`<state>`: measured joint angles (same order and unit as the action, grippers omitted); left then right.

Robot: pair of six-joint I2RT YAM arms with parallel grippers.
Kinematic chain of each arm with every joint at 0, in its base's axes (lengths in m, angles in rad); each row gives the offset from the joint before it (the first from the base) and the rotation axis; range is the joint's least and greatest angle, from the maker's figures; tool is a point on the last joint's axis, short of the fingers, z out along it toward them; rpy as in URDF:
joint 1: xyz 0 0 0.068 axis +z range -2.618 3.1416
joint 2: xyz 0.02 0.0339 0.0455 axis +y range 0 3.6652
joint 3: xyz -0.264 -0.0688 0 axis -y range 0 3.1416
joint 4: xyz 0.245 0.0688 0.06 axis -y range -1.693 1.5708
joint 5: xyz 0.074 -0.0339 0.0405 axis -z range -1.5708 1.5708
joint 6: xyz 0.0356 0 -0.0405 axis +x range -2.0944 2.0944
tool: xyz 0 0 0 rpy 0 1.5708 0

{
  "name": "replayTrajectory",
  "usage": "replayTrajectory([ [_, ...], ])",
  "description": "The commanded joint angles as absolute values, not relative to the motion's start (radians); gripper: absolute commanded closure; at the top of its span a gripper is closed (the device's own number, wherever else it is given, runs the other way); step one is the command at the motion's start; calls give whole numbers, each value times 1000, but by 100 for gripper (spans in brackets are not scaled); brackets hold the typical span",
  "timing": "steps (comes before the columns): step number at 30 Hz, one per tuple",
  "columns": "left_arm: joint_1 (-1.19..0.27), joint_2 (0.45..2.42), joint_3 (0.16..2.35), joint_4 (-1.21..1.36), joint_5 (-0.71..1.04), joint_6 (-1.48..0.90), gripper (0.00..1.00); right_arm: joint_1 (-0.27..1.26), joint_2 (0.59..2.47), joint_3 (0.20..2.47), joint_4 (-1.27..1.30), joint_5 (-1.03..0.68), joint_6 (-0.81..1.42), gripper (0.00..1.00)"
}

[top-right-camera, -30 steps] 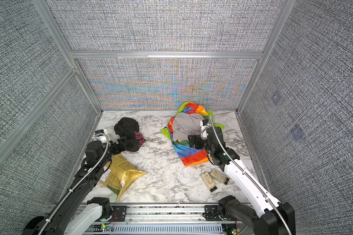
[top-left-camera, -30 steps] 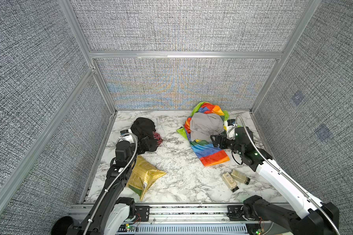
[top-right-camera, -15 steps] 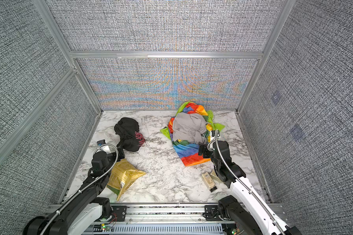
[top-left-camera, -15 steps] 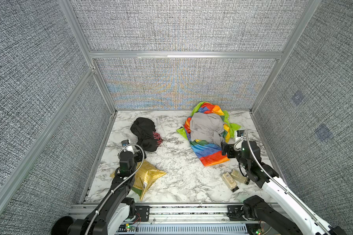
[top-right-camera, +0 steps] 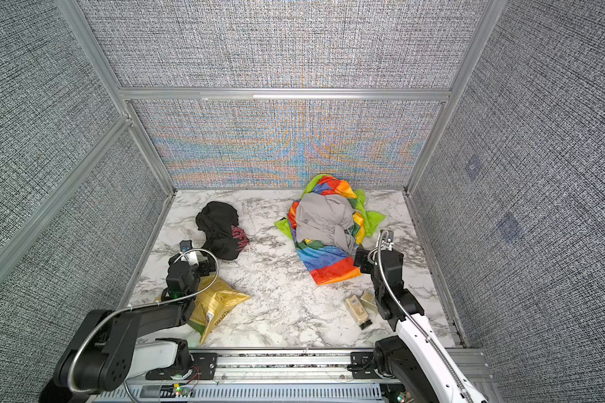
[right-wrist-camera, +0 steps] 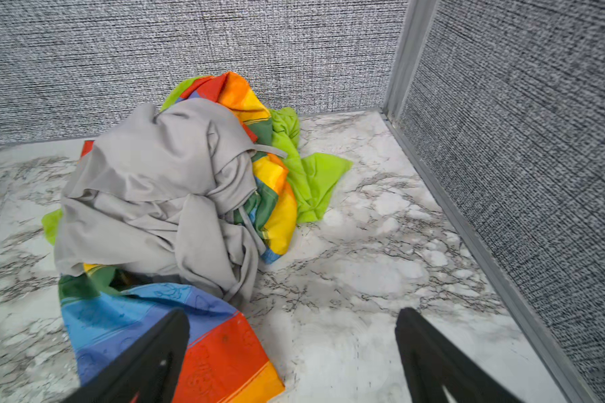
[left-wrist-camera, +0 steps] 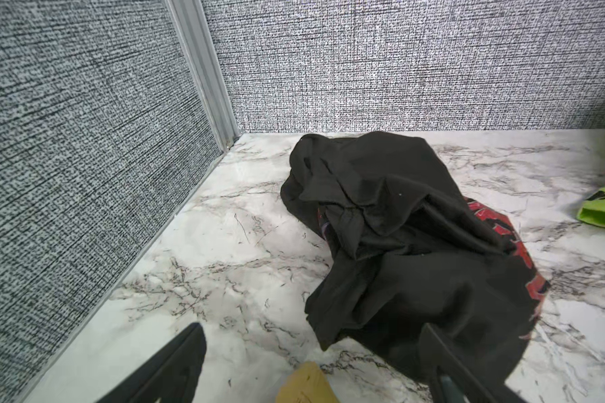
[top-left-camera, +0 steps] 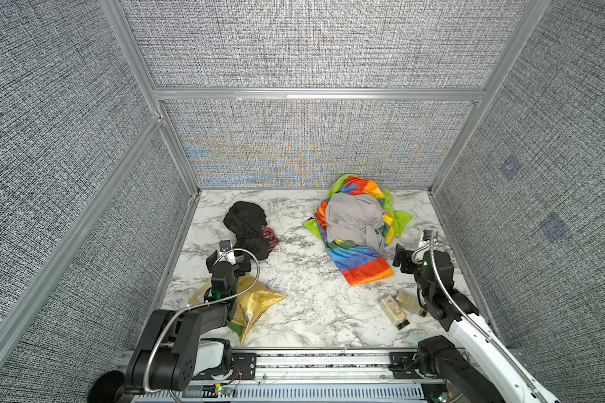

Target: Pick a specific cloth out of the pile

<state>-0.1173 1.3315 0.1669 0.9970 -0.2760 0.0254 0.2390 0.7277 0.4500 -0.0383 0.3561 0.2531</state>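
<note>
Both arms are drawn back toward the near edge of the table [top-left-camera: 304, 279] compared with a second ago. The left gripper [left-wrist-camera: 311, 329] is still close to the black cloth [top-left-camera: 248, 226], and the right gripper [right-wrist-camera: 293, 311] is taken away from the pile [top-left-camera: 355, 223]. The cloth and the pile are not shifted. Both pairs of jaws are seen spread wide, and nothing is held between them.

The cloth is found on the left half of the table, well apart from the pile at the back right, so the picking out is judged as already done. From the left gripper the cloth lies ahead, toward the back wall and a little to the right. In the left wrist view one finger is seen in front of its near edge, but contact cannot be told. The left arm is clearly the nearer one. The long axis of the crumpled cloth is laid from the back wall toward the near edge, slightly slanted to the right. Its red print [top-right-camera: 240, 239] is turned to the right, toward the pile.
</note>
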Motion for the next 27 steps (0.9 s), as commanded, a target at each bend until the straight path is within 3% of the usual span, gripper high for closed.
replayTrajectory([
  [1, -115, 1417, 152, 1282, -261, 62, 1, 219, 710, 414, 47, 379, 237, 3],
  [10, -49, 1469, 151, 1295, -188, 3, 1, 190, 771, 382, 140, 380, 244, 3],
  [12, -43, 1544, 121, 1458, -168, 20, 1, 188, 793, 377, 176, 380, 243, 3],
  [15, -43, 1491, 152, 1314, -154, 14, 1, 187, 818, 372, 219, 384, 230, 3],
  [27, -43, 1522, 157, 1351, -143, 20, 1, 162, 867, 304, 373, 429, 193, 3],
])
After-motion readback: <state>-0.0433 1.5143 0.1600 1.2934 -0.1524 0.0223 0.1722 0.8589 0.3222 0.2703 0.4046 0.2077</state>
